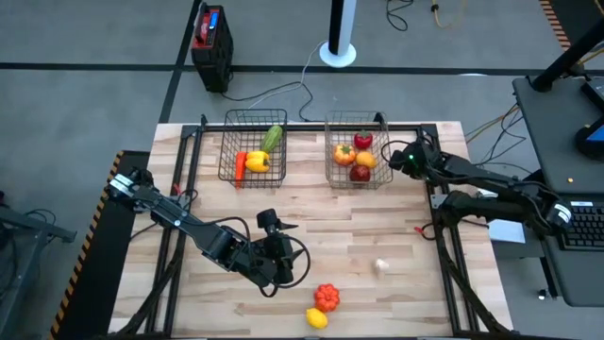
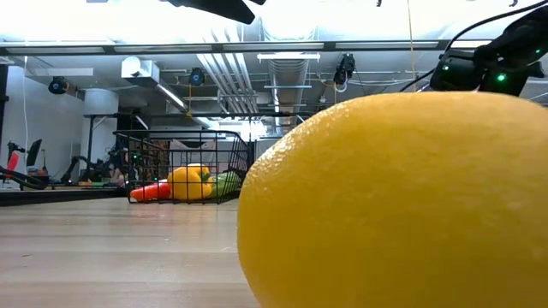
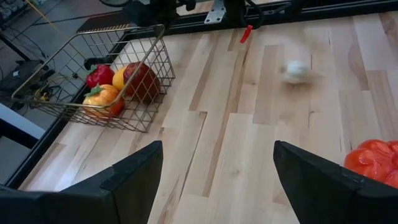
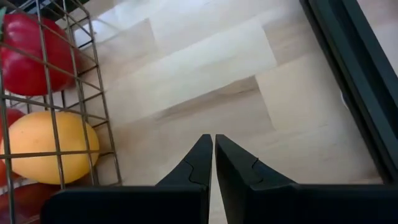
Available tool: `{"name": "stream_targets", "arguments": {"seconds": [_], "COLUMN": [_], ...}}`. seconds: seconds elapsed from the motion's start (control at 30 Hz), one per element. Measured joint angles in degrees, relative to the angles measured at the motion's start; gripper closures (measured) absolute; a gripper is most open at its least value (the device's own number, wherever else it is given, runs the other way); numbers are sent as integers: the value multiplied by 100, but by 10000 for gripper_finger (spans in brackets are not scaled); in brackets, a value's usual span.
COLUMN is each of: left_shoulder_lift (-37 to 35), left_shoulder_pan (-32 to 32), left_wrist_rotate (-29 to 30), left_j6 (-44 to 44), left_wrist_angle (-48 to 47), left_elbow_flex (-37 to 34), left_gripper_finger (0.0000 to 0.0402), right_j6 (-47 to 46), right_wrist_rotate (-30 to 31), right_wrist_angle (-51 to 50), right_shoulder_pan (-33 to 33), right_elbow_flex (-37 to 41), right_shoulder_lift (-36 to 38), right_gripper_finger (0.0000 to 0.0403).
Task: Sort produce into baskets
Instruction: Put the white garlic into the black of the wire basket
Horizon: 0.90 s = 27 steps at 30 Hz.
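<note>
An orange-red tomato [image 1: 327,297] and a lemon [image 1: 316,318] lie on the table near its front edge; the lemon fills the low view [image 2: 394,201]. A small white piece [image 1: 381,266] lies to their right. The left basket [image 1: 253,144] holds a cucumber, a yellow pepper and a carrot. The right basket [image 1: 359,151] holds a red pepper, an orange, a tomato and an apple. My left gripper [image 3: 217,168] is open and empty above the table, left of the tomato [image 3: 373,160]. My right gripper [image 4: 214,155] is shut and empty beside the right basket [image 4: 56,112].
A black table frame [image 1: 444,236] runs along the table's sides and back. A small red clip [image 1: 419,229] lies near the right rail. Bare wood lies between the baskets and the loose produce.
</note>
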<state>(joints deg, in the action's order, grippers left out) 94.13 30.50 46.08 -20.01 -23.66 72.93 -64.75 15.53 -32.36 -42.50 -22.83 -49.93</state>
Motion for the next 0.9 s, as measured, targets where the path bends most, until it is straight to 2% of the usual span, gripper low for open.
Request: {"name": "stream_targets", "arguments": {"seconds": [0.17,0.47,0.7,0.9], "left_shoulder_lift": [0,0,0,0], "left_shoulder_pan": [-2,0,0,0], "left_wrist_rotate": [-8,-10,-31,-356], "left_j6": [0,0,0,2], "left_wrist_angle": [2,6,2,-13], "left_elbow_flex": [0,0,2,4], "left_gripper_finger": [114,114,114,114], "right_j6": [299,605,905,1282], "right_wrist_rotate": [102,559,557,564], "right_wrist_angle": [-133,-978,-1158,-1290], "right_shoulder_pan": [0,0,20,284], "right_elbow_flex": [-237,-906,-1355,-1751], "right_shoulder_lift": [0,4,89,159], "right_gripper_finger": [390,390,390,390]}}
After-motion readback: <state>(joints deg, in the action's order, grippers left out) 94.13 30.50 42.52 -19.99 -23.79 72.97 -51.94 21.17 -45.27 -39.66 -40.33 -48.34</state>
